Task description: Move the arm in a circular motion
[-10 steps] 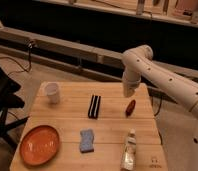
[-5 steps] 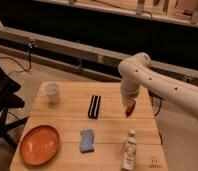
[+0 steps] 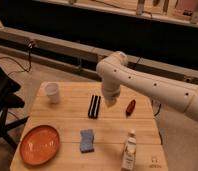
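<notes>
1. The arm [image 3: 152, 87] reaches in from the right edge of the frame, bends at a rounded elbow just above centre, and turns down over the wooden table [image 3: 67, 120].
2. The gripper [image 3: 110, 102] is the tapered tip at the centre of the frame. It hangs between a black block [image 3: 94, 106] on its left and a red object [image 3: 130, 107] on its right. I cannot tell whether it is open or closed, and nothing is visibly held.
3. A white cup [image 3: 52, 92] stands at the table's upper left.
4. An orange plate [image 3: 40, 145], a blue sponge [image 3: 86, 140] and a white bottle [image 3: 128, 151] sit along the lower edge.
</notes>
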### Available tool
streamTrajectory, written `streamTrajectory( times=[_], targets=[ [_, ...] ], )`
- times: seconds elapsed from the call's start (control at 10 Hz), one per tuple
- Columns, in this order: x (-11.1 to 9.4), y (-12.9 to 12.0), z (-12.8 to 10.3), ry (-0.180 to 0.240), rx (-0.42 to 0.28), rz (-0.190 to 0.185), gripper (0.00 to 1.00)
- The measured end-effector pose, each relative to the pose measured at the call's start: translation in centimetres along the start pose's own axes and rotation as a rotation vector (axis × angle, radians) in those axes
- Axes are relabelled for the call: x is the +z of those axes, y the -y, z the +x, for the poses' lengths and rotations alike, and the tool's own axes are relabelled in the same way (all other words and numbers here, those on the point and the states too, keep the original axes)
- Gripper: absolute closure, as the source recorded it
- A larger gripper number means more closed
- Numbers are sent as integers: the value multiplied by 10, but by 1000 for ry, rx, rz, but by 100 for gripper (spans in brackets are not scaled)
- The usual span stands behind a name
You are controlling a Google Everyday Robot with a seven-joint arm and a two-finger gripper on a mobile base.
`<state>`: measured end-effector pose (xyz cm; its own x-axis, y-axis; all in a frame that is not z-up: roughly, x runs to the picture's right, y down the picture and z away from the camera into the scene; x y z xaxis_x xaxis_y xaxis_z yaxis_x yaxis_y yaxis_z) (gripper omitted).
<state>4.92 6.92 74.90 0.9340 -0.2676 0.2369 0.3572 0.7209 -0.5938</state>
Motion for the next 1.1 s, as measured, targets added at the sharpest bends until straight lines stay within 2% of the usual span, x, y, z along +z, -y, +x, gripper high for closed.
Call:
streamTrajectory(
  times=[0.2,0.5,0.8,1.1],
  targets=[
    [6,35,6,31,-13,-12,98],
    [11,70,39,60,45,-28,98],
    [10,65,95,50,154,-38,98],
    [9,45,121,29,227,-48,98]
  ],
)
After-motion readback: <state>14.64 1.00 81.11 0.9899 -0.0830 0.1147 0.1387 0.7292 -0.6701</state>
